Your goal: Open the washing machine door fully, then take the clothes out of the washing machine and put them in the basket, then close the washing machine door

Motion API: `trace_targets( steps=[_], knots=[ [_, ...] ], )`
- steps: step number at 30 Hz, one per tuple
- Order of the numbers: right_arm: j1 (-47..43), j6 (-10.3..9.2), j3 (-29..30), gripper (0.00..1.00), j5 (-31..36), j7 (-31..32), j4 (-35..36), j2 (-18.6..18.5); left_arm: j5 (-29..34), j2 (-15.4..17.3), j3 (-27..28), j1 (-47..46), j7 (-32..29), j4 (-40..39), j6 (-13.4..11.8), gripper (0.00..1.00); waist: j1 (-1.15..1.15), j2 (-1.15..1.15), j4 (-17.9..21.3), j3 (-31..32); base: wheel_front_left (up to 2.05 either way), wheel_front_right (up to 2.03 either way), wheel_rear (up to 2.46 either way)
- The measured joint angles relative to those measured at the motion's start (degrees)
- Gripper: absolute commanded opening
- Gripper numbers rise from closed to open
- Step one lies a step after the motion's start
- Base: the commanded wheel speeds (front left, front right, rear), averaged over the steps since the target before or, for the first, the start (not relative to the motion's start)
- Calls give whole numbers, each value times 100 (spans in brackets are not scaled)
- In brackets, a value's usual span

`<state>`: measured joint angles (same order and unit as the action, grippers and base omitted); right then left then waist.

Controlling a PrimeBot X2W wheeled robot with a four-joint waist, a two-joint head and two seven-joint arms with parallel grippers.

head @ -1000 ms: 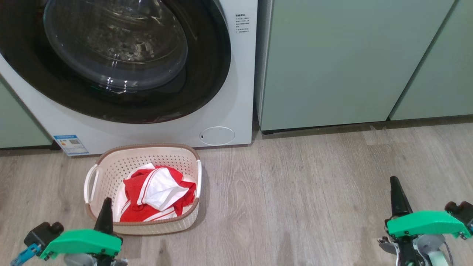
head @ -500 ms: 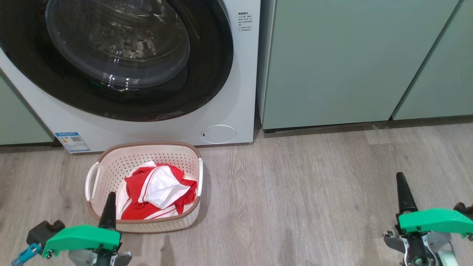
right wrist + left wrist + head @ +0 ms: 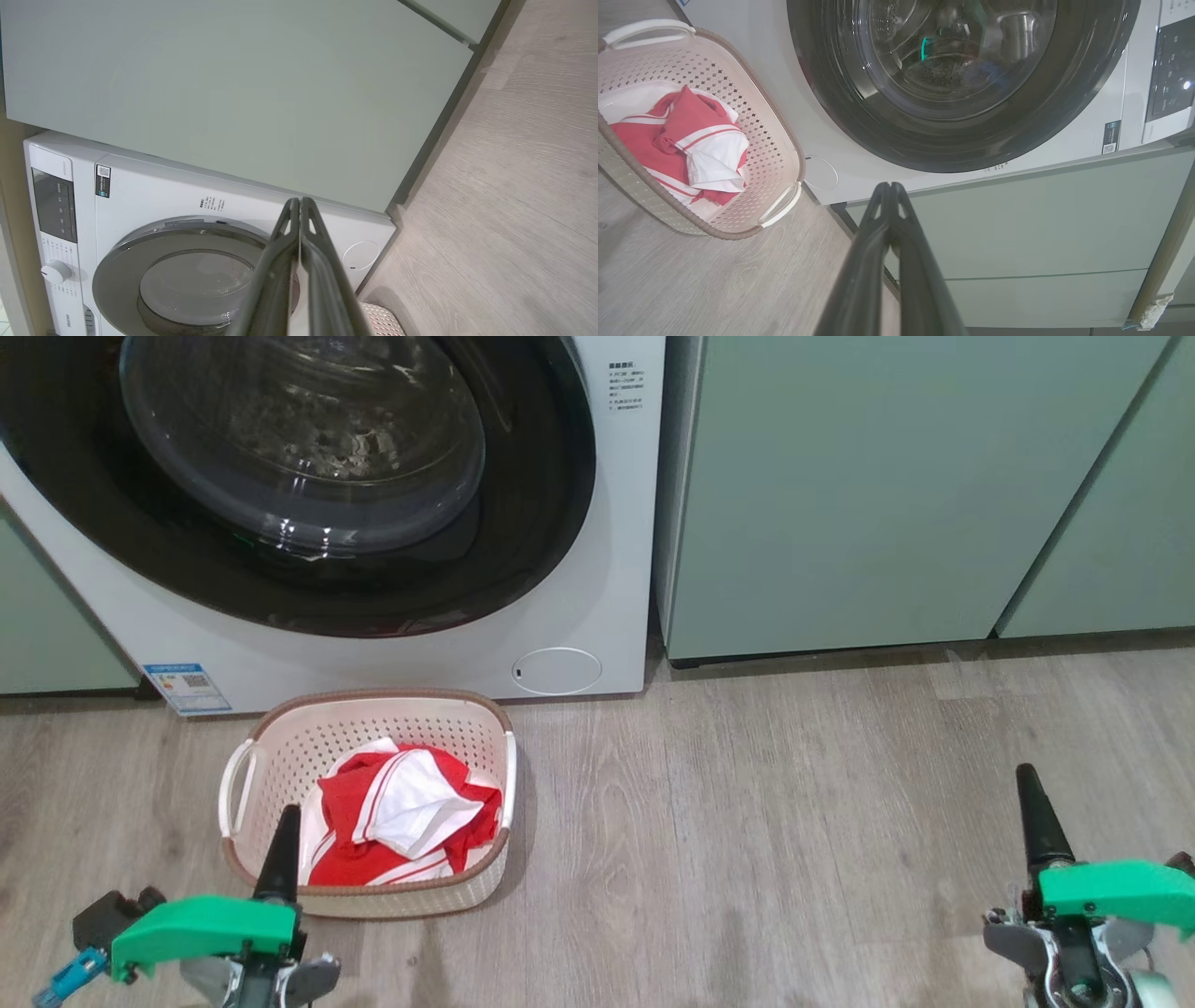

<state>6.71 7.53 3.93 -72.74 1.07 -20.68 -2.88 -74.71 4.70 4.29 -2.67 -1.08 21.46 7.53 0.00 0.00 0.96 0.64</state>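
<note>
Pincer left (image 3: 288,818), pincer right (image 3: 1028,780): pinched, forward-pointing, seemingly level.

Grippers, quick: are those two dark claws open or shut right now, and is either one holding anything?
Left gripper: shut, holding nothing.
Right gripper: shut, holding nothing.

- The big white front-loading washing machine (image 3: 611,607) stands straight ahead of me.
- Its large round door with a wide glossy black rim and bulging clear glass window (image 3: 299,457) sits slightly ajar, just out from the machine's front.
- The small cream-white perforated plastic basket with a brown rim band and white side handles (image 3: 313,747) stands upright just before the machine, under the door.
- The bright red garment with white panels and thin white stripes (image 3: 401,817) lies crumpled inside the basket.
</note>
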Motion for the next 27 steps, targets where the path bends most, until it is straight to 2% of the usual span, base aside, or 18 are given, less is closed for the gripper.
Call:
trace_targets(
  steps=[27],
  knots=[
    [-104,-1,304,0,-1637,447,382,9,-1478,-169,36,-36,-454,-445,0,0,0,0,-85,-72,0,0,0]
  ],
)
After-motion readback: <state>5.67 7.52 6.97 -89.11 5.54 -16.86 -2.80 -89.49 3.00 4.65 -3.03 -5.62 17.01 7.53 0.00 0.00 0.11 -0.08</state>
